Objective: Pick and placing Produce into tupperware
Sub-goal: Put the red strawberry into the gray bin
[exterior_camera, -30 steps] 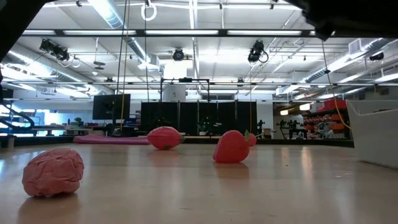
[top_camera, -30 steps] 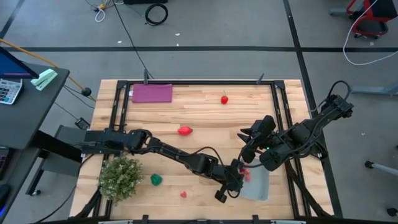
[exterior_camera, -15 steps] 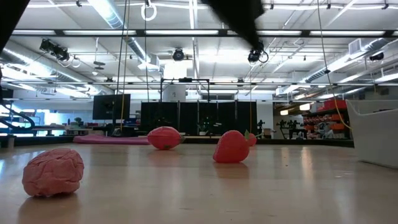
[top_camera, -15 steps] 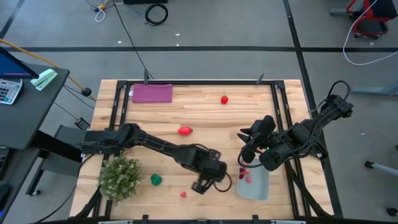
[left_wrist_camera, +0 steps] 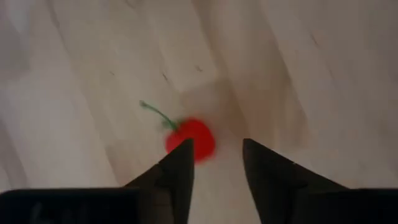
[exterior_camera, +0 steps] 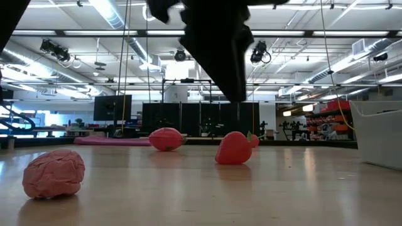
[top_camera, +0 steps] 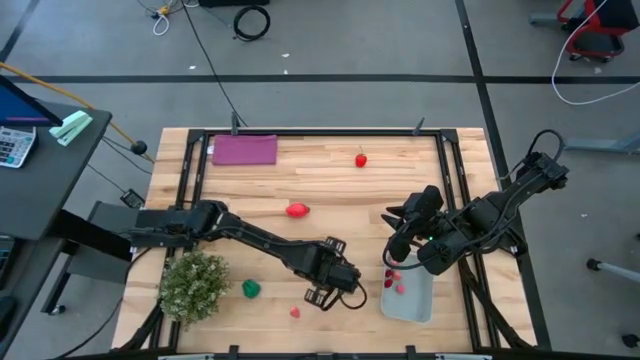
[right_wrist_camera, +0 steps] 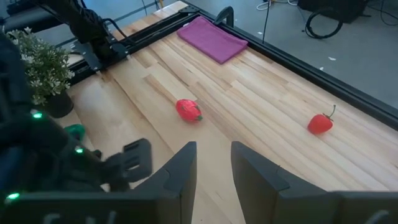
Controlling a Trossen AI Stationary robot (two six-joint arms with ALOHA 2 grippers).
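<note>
Loose produce lies on the wooden table: a strawberry [top_camera: 361, 159], a red piece [top_camera: 297, 210], a green piece [top_camera: 251, 288] and a small red stemmed piece [top_camera: 295, 312]. The clear tupperware [top_camera: 412, 303] stands near the front right with red pieces [top_camera: 393, 280] in it. My left gripper [top_camera: 321, 296] hangs open just above the table. The small stemmed piece [left_wrist_camera: 191, 138] lies on the wood just past its fingertips [left_wrist_camera: 184, 152], untouched. My right gripper [top_camera: 398, 250] stands open and empty by the tupperware's far end.
A bushy pale-green plant [top_camera: 192, 285] stands at the front left, close to the left arm. A flat purple rectangle [top_camera: 244, 150] lies at the far left. A black frame [top_camera: 440, 150] runs around the table top. In the low view a pink piece [exterior_camera: 53, 172] lies near the front.
My left gripper has moved away from the tupperware's left side toward the table's left edge. It now hangs over the small red stemmed piece, and its fingers have opened. My right gripper has kept still.
</note>
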